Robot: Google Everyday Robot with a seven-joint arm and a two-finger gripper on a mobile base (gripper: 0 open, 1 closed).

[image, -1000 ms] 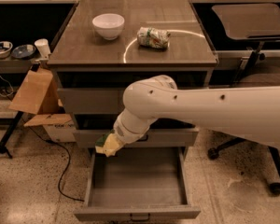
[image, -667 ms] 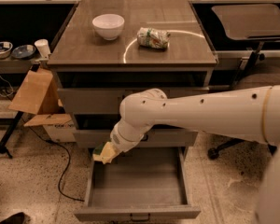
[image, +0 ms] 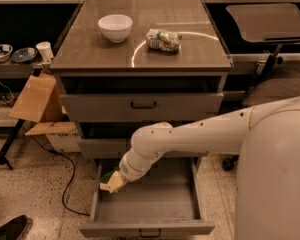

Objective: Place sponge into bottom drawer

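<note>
The bottom drawer (image: 145, 227) is pulled open below the two shallower grey drawers, and its floor shows bare grey metal. My white arm reaches down from the right, and my gripper (image: 111, 182) sits at the drawer's back left corner, just inside the left wall. It is shut on the sponge (image: 110, 180), which shows green at the tip. The sponge is low over the drawer floor; I cannot tell whether it touches it.
A white bowl (image: 115, 27) and a green-and-white snack bag (image: 163, 40) lie on the cabinet top (image: 140, 59). A cardboard box (image: 37, 101) and a black cable (image: 65, 184) are on the floor at the left. A chair base (image: 270, 91) stands at the right.
My gripper with the sponge has moved lower and further into the open bottom drawer, toward its back left corner. The arm has dropped with it.
</note>
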